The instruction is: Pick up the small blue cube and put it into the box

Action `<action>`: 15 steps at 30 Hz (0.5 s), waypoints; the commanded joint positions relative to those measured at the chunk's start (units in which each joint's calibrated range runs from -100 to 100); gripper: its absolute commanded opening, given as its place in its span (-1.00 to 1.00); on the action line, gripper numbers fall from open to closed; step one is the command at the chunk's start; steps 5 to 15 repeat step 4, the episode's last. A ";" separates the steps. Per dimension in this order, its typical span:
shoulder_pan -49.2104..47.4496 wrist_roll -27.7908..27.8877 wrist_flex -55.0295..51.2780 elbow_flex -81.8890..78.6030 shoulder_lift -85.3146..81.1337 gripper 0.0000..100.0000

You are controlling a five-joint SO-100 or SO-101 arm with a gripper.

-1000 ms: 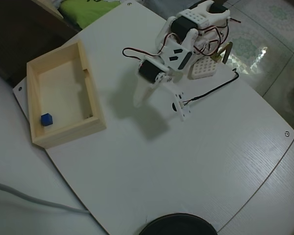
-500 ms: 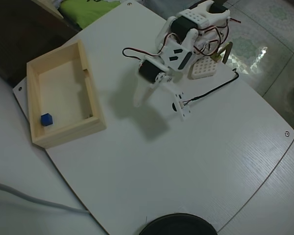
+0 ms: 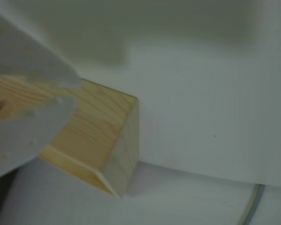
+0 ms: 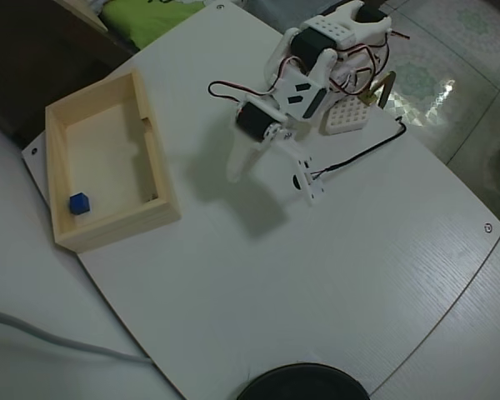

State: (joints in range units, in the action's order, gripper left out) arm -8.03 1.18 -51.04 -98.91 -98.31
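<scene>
In the overhead view the small blue cube (image 4: 79,203) lies inside the box (image 4: 163,171), in its lower left corner. The pale wooden box stands at the table's left edge. My gripper (image 4: 275,185) hangs nearly closed over the bare tabletop to the right of the box, well apart from it, with nothing between its white fingers (image 4: 237,167). The wrist view shows an outer corner of the box (image 3: 114,136) close up, and a blurred white finger (image 3: 23,126) covers part of it. The cube is hidden in that view.
A white perforated block (image 4: 346,117) sits by the arm's base. A thin black wire (image 4: 362,157) trails right from the gripper. A black round object (image 4: 304,383) pokes in at the bottom edge, and a grey cable (image 4: 58,337) lies off the board at lower left.
</scene>
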 commanded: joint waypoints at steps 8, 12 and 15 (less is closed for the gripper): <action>0.33 -0.07 -0.10 -0.90 -0.51 -0.99; 0.33 -0.07 -0.10 -0.90 -0.51 -0.99; 0.33 -0.07 -0.10 -0.90 -0.51 -0.99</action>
